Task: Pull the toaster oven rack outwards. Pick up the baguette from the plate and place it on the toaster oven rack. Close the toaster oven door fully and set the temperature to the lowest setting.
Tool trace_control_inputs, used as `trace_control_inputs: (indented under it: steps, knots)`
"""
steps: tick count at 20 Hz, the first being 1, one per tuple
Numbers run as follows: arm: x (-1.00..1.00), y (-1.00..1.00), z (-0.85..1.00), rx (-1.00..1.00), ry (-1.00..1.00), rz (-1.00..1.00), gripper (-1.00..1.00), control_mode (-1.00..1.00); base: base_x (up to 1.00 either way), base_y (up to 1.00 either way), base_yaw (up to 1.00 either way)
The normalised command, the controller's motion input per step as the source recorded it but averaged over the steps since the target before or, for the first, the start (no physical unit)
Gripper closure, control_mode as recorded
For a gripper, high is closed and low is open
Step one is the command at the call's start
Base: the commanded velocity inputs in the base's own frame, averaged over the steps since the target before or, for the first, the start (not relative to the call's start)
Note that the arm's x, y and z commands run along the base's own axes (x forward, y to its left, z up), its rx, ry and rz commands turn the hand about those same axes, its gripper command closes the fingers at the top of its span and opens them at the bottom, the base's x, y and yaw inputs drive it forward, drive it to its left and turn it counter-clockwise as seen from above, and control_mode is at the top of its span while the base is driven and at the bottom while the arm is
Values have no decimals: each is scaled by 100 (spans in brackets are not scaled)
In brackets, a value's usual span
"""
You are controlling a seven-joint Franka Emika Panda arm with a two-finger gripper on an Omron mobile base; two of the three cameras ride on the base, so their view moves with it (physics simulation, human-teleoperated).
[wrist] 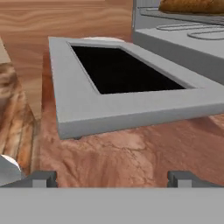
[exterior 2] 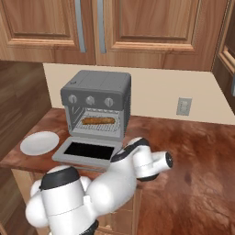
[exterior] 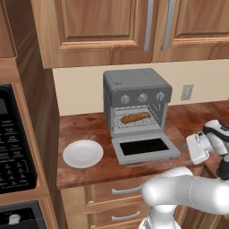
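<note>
The dark-grey toaster oven (exterior: 136, 89) (exterior 2: 97, 89) stands on the wooden counter with its door (exterior: 144, 148) (exterior 2: 87, 151) (wrist: 122, 111) folded down flat. The baguette (exterior: 135, 117) (exterior 2: 97, 120) (wrist: 192, 5) lies on the wire rack (exterior: 121, 123) (exterior 2: 102, 127) in the oven's opening. Left of the oven sits the white plate (exterior: 82, 153) (exterior 2: 39, 142), with nothing on it. My gripper (wrist: 113, 179) hangs low beside the door's right-hand edge, just above the counter. It is open, fingertips (wrist: 43, 178) wide apart, nothing between them.
A black microwave (exterior: 11, 143) with a keypad fills the left wall unit. A wall outlet (exterior: 187, 91) (exterior 2: 184, 106) is behind the counter to the oven's right. Wooden cabinets (exterior: 112, 27) hang overhead, drawers (exterior: 120, 190) sit below the counter edge.
</note>
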Motion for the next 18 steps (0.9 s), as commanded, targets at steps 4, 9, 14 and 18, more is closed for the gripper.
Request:
trace_control_inputs:
  steps: [4, 9, 14, 18]
  knots:
    - [9, 38, -31, 0, -2, 5, -100, -100, 0, 0, 0]
    - [1, 17, -56, 0, 0, 7, -100, -100, 0, 0, 0]
    - [15, 22, -12, 3, 0, 2, -100, -100, 0, 0, 0]
    - [9, 51, 3, 3, 0, 0, -100, -100, 0, 0, 0]
